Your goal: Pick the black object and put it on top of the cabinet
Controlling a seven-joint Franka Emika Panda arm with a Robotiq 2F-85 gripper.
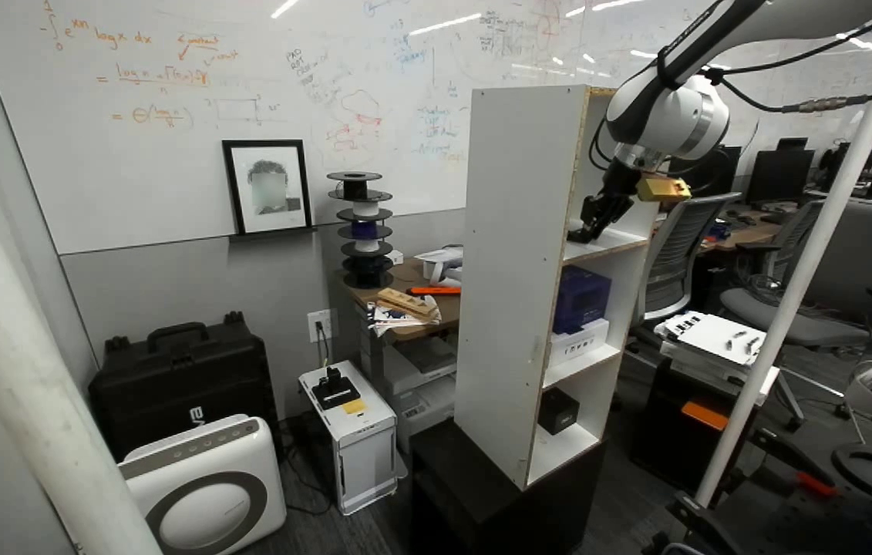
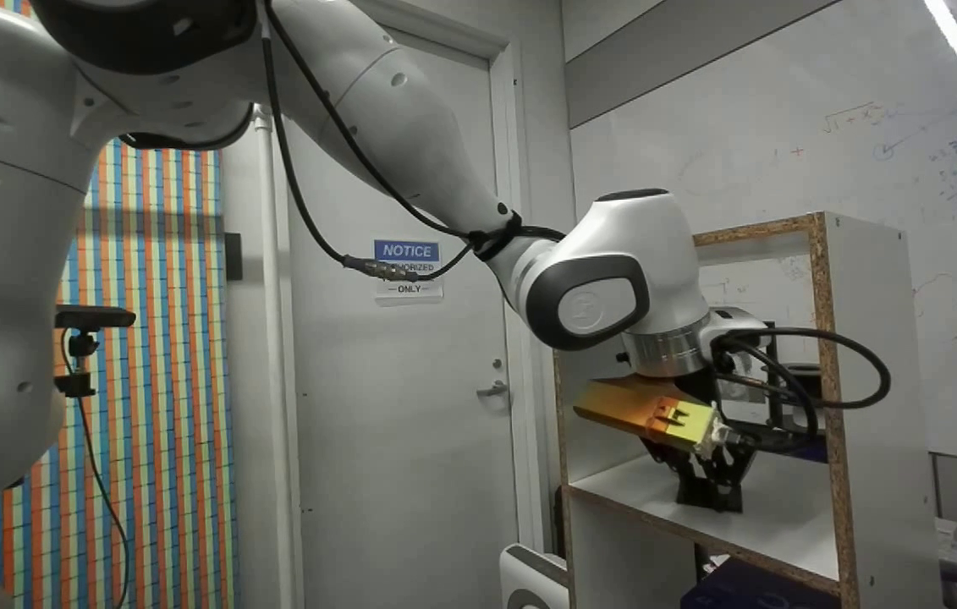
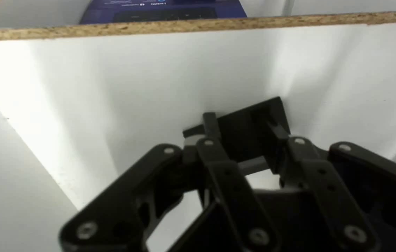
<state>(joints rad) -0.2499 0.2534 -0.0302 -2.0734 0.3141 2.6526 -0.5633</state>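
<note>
One tool [image 3: 243,126]: fingers [image 3: 212,127] parted at the black object [image 3: 241,140]; cannot tell whether it is gripped.
Black object: at the fingertips, in the top compartment of the cabinet [image 1: 516,254], contact with the white surface [image 3: 148,77] unclear.
Blue box [image 1: 584,297]: middle compartment, atop a white box [image 1: 580,344].
Whiteboard [image 1: 397,100]: behind the cabinet.
</note>
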